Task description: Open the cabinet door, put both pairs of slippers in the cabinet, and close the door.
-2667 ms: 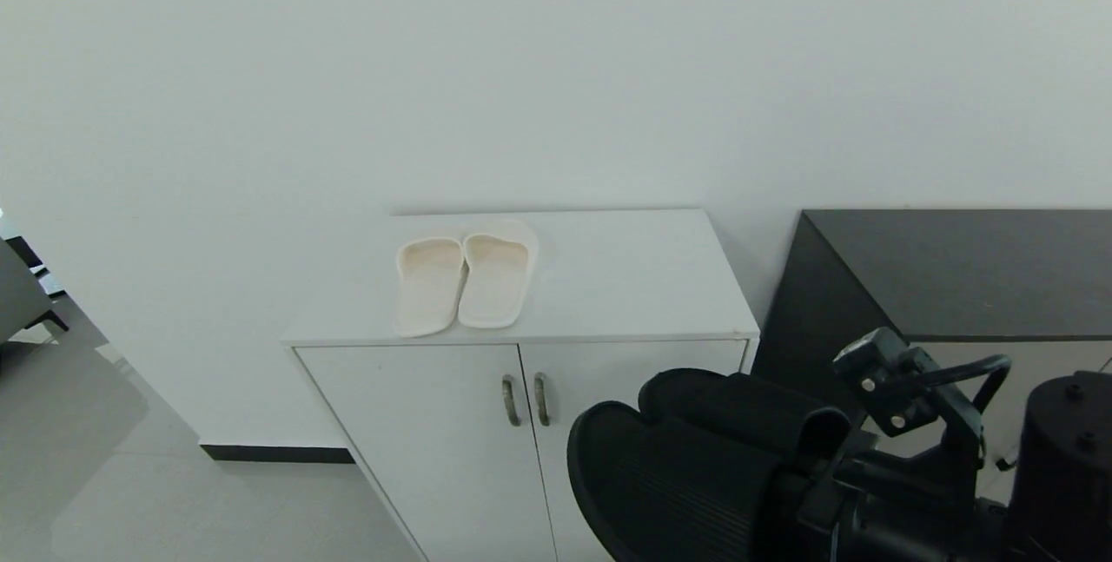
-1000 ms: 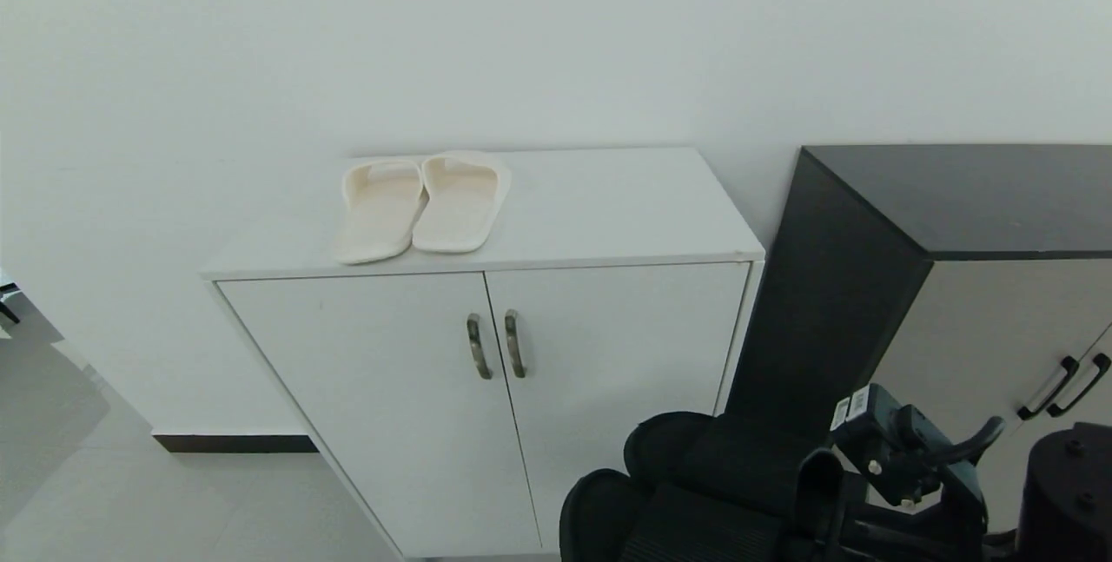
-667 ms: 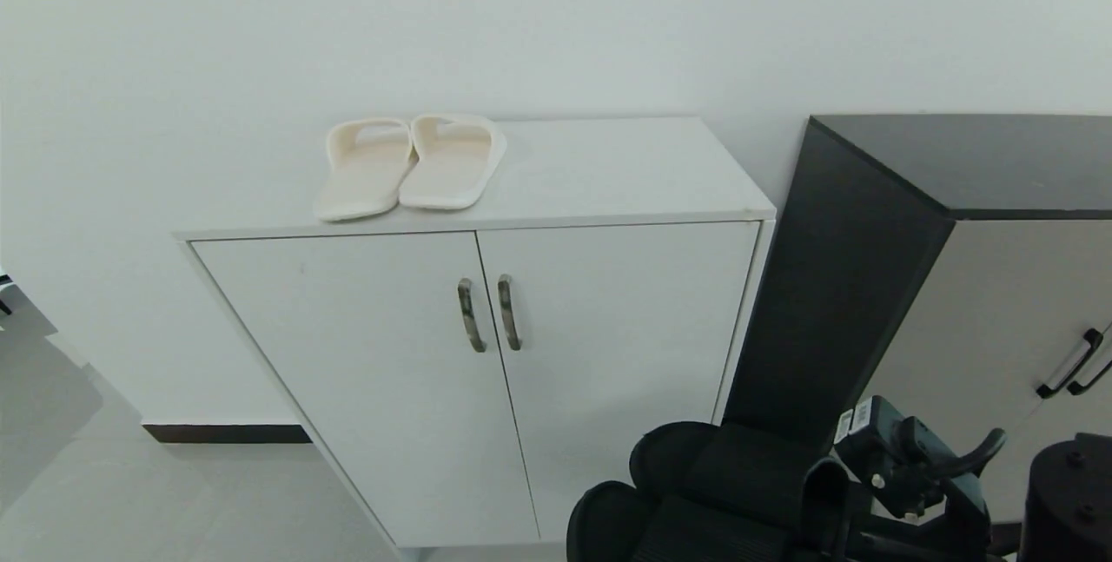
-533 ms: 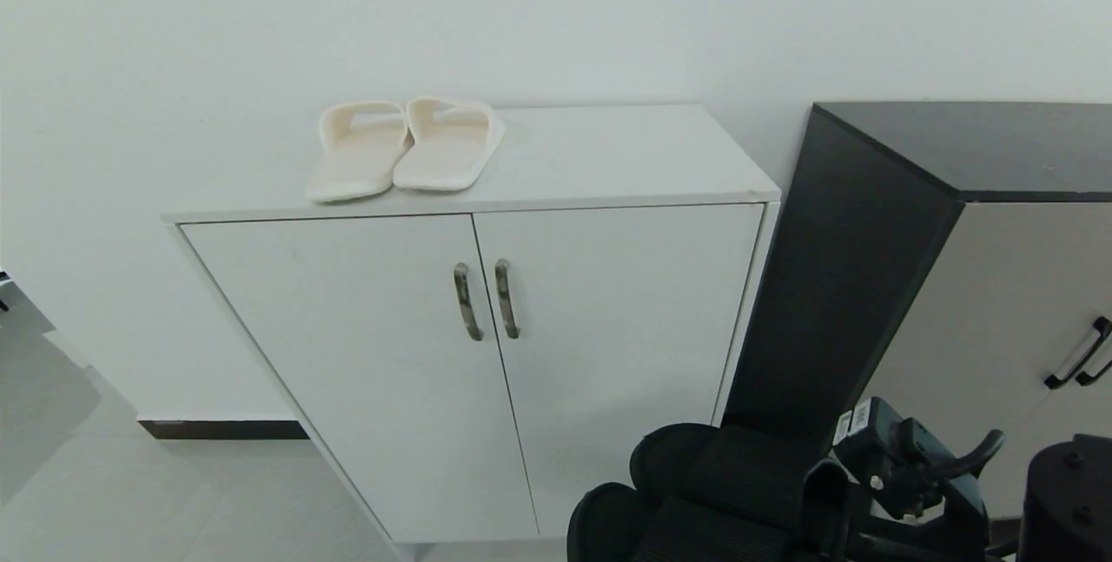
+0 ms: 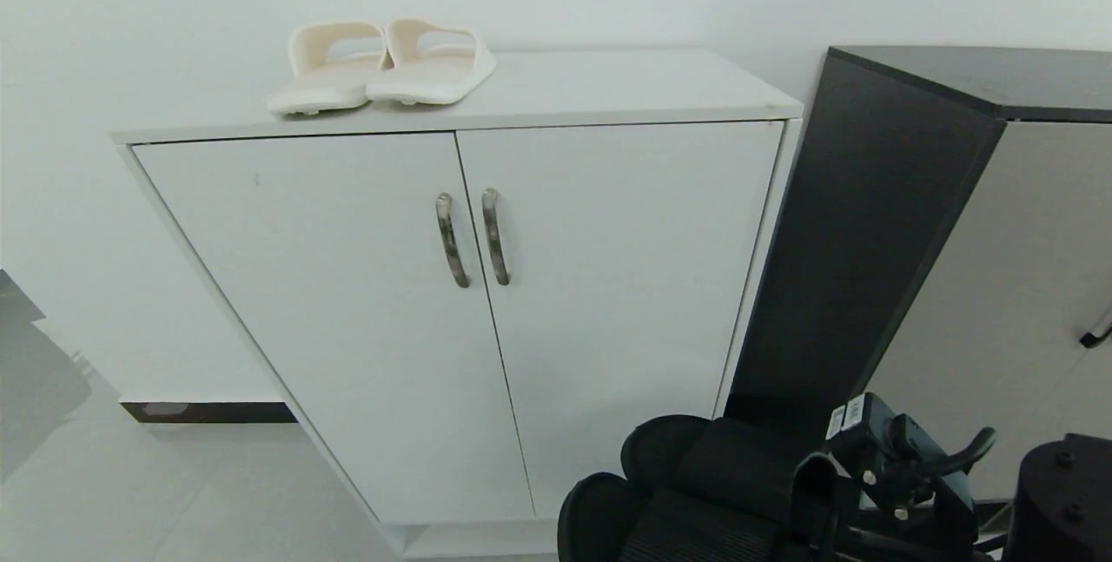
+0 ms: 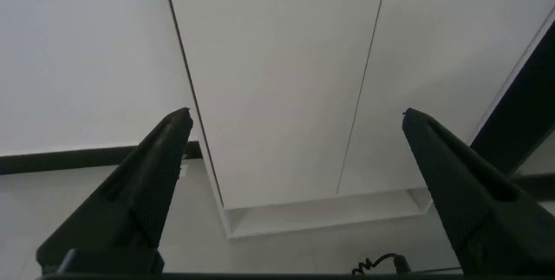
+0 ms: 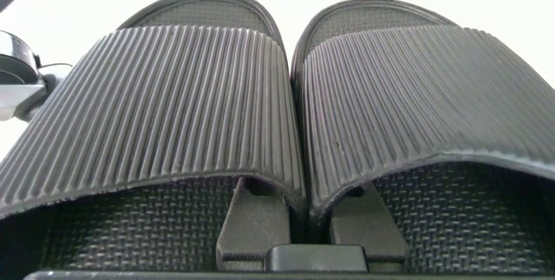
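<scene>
The white cabinet [image 5: 347, 301] stands against the wall with both doors closed, and its two metal handles [image 5: 472, 238] meet at the middle seam. A cream pair of slippers [image 5: 382, 67] lies side by side on its top, near the left end. A black ribbed pair of slippers [image 5: 695, 492] hangs low in front of the right door. My right gripper [image 7: 303, 189] is shut on the inner sides of that black pair [image 7: 286, 115]. My left gripper [image 6: 295, 117] is open and holds nothing; it faces the cabinet's lower doors [image 6: 286, 81].
A taller black cabinet [image 5: 869, 241] with a grey front and a black handle [image 5: 1096, 336] stands right beside the white one. Grey floor [image 5: 130, 492] lies open to the left, with a dark skirting strip [image 5: 208, 412] along the wall.
The whole head picture has shifted: the camera has sunk lower, so the cabinet front fills more of the view. The black slippers remain in my right gripper.
</scene>
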Robot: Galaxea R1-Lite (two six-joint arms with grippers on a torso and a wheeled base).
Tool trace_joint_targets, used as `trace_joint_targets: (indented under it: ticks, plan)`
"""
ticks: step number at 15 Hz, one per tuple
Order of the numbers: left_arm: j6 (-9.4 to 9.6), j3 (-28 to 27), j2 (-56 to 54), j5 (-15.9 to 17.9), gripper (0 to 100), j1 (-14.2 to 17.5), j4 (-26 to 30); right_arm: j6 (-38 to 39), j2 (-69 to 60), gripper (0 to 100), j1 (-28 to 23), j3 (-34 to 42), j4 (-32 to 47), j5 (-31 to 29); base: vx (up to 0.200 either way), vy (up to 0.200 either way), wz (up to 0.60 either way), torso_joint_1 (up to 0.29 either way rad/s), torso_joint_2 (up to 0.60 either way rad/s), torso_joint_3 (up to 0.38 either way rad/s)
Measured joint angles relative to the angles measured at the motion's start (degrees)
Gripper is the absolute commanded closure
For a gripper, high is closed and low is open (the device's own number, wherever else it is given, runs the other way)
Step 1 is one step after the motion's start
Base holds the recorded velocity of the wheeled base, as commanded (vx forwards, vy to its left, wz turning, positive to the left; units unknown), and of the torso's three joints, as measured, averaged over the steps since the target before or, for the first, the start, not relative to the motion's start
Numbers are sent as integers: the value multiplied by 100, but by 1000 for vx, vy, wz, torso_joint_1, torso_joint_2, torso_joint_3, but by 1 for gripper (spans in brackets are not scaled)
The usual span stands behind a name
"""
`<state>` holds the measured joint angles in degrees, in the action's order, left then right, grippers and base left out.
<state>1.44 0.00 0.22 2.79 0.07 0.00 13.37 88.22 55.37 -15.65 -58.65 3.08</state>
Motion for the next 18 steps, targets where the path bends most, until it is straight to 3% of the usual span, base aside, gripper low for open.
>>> trace_joint_targets:
  ticks: [2, 5, 9, 10, 12, 14, 18]
  plan:
    - [22, -2, 123, 11, 0, -17, -5, -10, 63, 100, 0, 78, -137, 0, 0, 0, 0, -132, 452, 330]
    - [239, -286, 388, 174, 0, -71, -100, -10, 146, 100, -5, 94, -143, -2, 0, 0, 0, -71, 268, 193]
    - [55, -1303, 1614, 1229, 0, -91, -260, -100, 191, 100, 6, 72, -145, 0, 0, 0, 0, -4, 20, 13]
    - [22, -1537, 2153, 1502, 0, -95, -440, -137, 196, 100, 6, 72, -145, 0, 0, 0, 0, 0, 0, 0]
    - [-46, -1910, 3313, 1926, 0, -112, -1335, -202, 202, 100, 26, 72, -145, 4, 0, 0, 0, 0, 0, 0]
    - [-144, -2158, 4225, 2183, 0, -156, -2139, -249, 202, 100, 44, 72, -145, 4, 0, 0, 0, 0, 0, 0]
    - [-277, -2267, 4728, 2280, 0, -729, -2295, -260, 201, 100, 83, 72, -149, 11, 50, 0, 0, 1, 1, 2]
